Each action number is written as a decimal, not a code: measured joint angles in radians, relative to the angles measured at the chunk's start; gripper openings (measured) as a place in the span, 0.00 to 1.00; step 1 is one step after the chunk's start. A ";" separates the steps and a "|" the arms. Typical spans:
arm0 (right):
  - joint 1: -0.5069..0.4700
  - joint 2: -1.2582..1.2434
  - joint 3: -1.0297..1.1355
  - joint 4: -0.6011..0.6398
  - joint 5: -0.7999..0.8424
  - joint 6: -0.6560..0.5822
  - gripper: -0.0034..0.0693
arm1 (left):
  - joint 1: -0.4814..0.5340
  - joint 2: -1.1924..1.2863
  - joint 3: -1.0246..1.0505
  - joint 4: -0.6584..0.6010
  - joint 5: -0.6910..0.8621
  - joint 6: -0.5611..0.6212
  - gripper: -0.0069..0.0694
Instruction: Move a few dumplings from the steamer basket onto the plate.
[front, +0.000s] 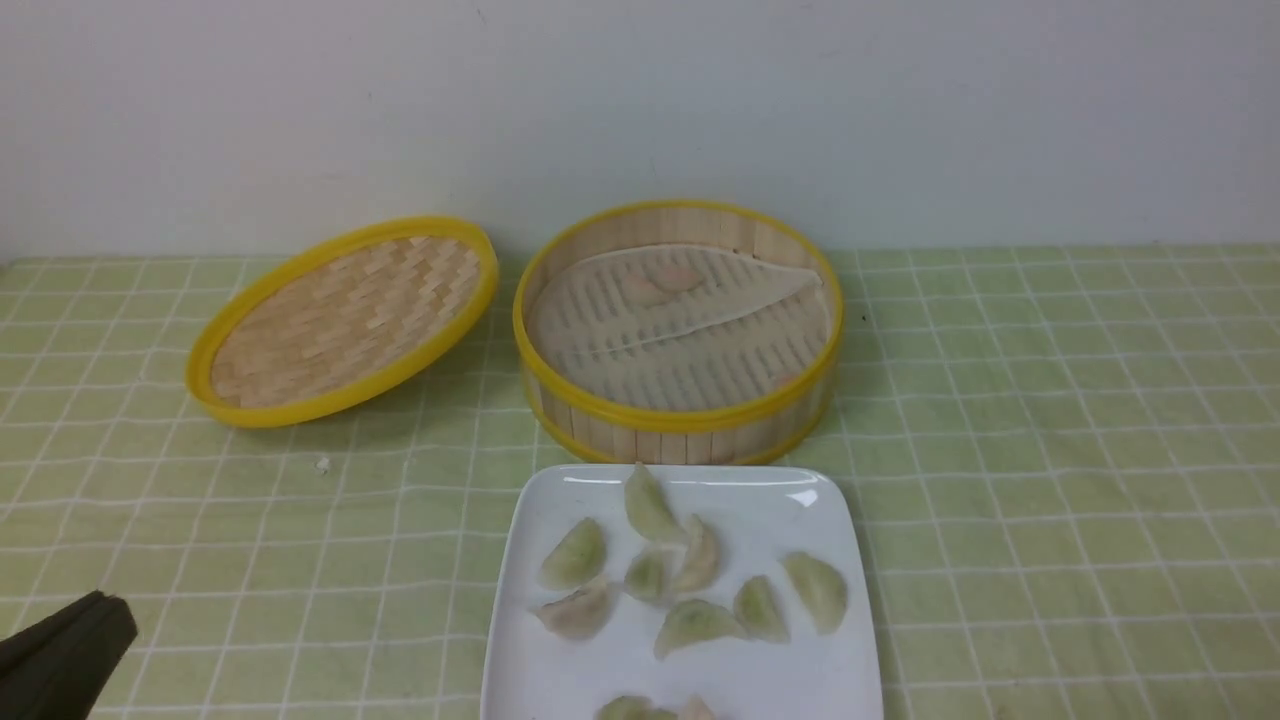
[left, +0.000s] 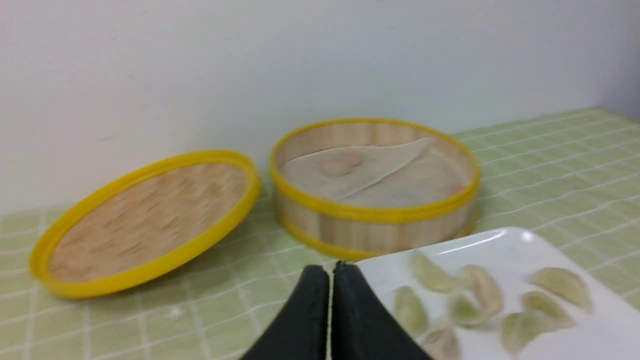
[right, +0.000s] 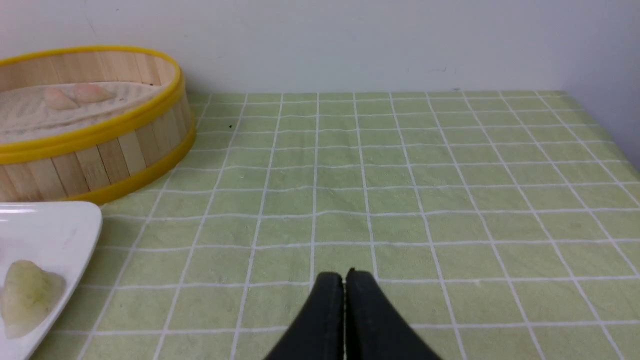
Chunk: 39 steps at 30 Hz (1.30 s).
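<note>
Several pale green dumplings (front: 690, 575) lie on the white square plate (front: 830, 680) at the front middle; they also show in the left wrist view (left: 480, 295). The steamer basket (front: 680, 415) stands just behind the plate, with a folded whitish liner (front: 680, 310) and pinkish lumps on it (front: 660, 285). My left gripper (front: 105, 605) is shut and empty at the front left, well above the cloth; in the left wrist view (left: 330, 267) its tips are by the plate's (left: 550, 250) near corner. My right gripper (right: 344, 275) is shut and empty over the cloth, right of the plate (right: 60, 225); it is outside the front view.
The shallow woven yellow-rimmed lid (front: 345, 320) leans tilted to the left of the basket. A green checked cloth (front: 1050, 450) covers the table. A white wall (front: 640, 100) stands close behind. A small white crumb (front: 322, 464) lies on the cloth.
</note>
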 joint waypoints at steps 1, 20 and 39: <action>0.000 0.000 0.000 0.000 0.000 0.000 0.04 | 0.038 -0.020 0.030 0.001 0.001 -0.002 0.08; 0.000 0.000 0.000 0.000 0.000 0.000 0.04 | 0.259 -0.099 0.191 0.008 0.095 -0.003 0.08; 0.000 0.000 0.000 0.000 0.000 0.000 0.04 | 0.259 -0.099 0.191 0.008 0.099 -0.003 0.08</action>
